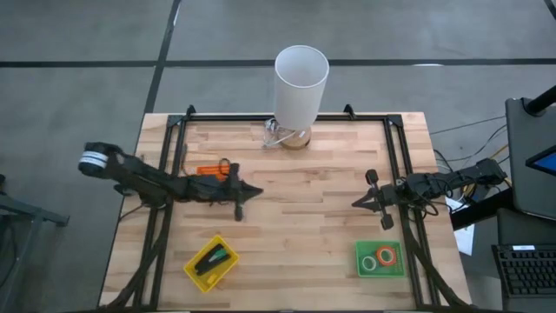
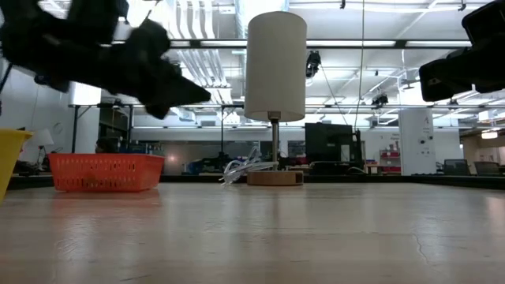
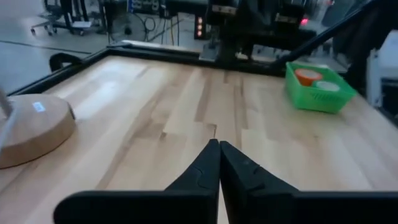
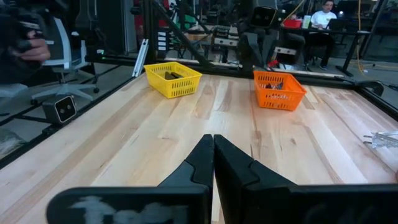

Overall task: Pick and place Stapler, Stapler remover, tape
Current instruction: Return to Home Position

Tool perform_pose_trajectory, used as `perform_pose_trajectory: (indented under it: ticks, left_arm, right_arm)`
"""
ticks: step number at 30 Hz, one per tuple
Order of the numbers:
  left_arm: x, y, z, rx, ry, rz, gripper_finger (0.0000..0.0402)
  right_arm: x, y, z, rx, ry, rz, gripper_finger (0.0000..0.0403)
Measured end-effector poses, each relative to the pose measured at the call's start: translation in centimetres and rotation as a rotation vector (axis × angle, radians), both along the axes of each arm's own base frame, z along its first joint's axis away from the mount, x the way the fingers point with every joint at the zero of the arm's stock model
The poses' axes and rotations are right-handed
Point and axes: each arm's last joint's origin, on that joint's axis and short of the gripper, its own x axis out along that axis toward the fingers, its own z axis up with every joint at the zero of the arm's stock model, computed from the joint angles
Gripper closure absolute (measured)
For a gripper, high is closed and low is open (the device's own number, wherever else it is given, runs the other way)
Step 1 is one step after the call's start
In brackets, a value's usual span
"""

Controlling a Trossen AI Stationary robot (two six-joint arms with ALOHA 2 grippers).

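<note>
The black stapler [image 1: 208, 258] lies in the yellow tray [image 1: 196, 272] at the near left, beside a green thing [image 1: 222, 255]. An orange tape ring [image 1: 387, 256] and a pale one [image 1: 371, 263] lie in the green tray [image 1: 380, 271] at the near right. The orange tray [image 1: 208, 170] holds a small dark thing [image 4: 272, 86] that I cannot make out. My left gripper [image 1: 258, 191] is shut and empty above the table's middle left, beside the orange tray. My right gripper [image 1: 355, 204] is shut and empty above the table's right, farther back than the green tray.
A lamp with a white shade [image 1: 301, 80] and a round wooden base [image 3: 31, 127] stands at the far middle, with a clear crumpled thing [image 2: 241, 170] next to the base. Bare wooden tabletop [image 1: 304, 226] lies between the two grippers. Black frame rails [image 1: 395, 148] run along the table's sides.
</note>
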Motion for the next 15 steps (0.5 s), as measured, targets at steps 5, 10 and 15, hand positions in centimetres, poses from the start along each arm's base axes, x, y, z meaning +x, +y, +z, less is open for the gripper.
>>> perform_pose_trajectory:
  ticks: [5,10,15]
  left_arm:
    - [-3.7,0.4,0.5,-0.043,-0.085,0.005,0.0394]
    - [-6.5,0.6,0.7,-0.064,-0.171,0.002,0.0387]
    - [-8.9,0.8,0.2,-0.070,-0.242,-0.015,0.0386]
  right_arm:
    - [0.0,0.0,0.0,0.000,0.001,-0.001,0.0394]
    - [0.0,0.0,0.0,0.000,0.000,0.000,0.0394]
    - [0.0,0.0,0.0,0.000,-0.001,-0.001,0.0394]
